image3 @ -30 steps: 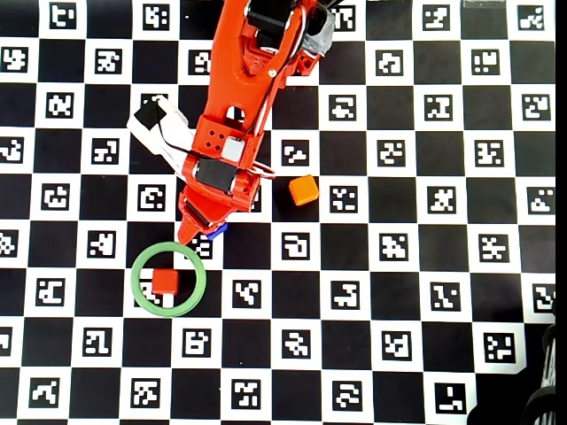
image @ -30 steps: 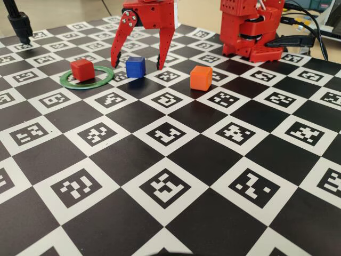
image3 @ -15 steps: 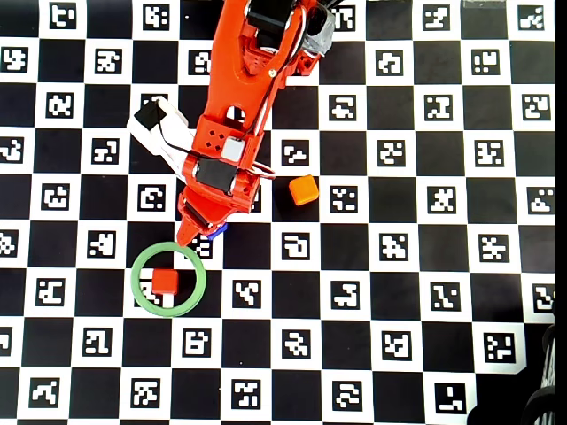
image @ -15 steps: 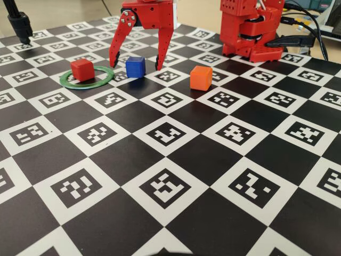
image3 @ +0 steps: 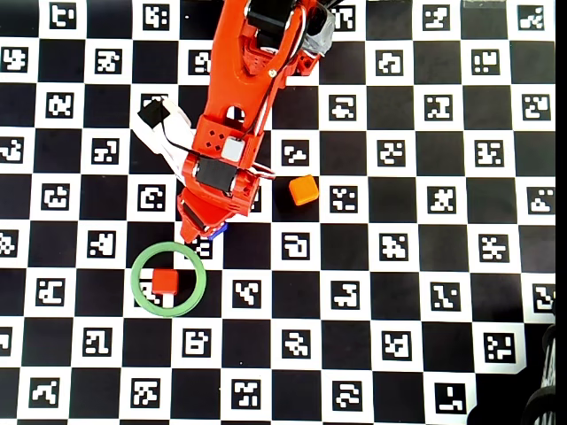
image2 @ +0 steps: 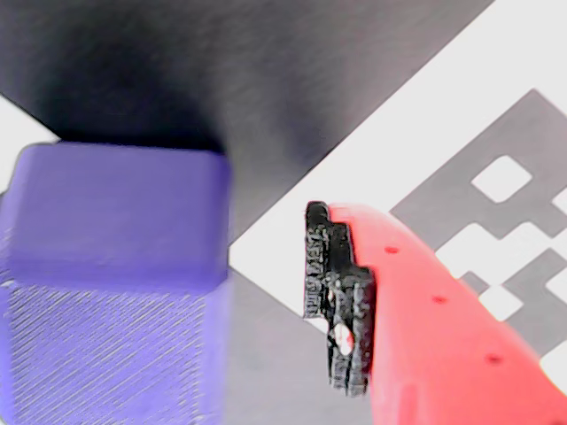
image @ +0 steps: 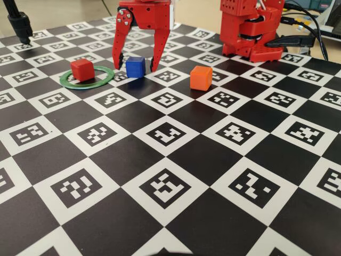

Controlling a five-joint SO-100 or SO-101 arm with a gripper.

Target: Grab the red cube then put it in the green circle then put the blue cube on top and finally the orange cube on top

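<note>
Two fingers of your gripper point(image: 133, 66) sit spread around the blue cube point(image: 135, 66), red cube point(image: 82, 69) inside green circle point(image: 68, 81).

The red cube point(image: 82, 70) sits flat inside the green circle point(image: 87, 78), a thin ring lying on the checkered surface at the far left in the fixed view. The blue cube point(image: 135, 66) stands just right of the ring, outside it, upright on the surface. The orange cube point(image: 201, 78) rests farther right, well apart from both.
</note>
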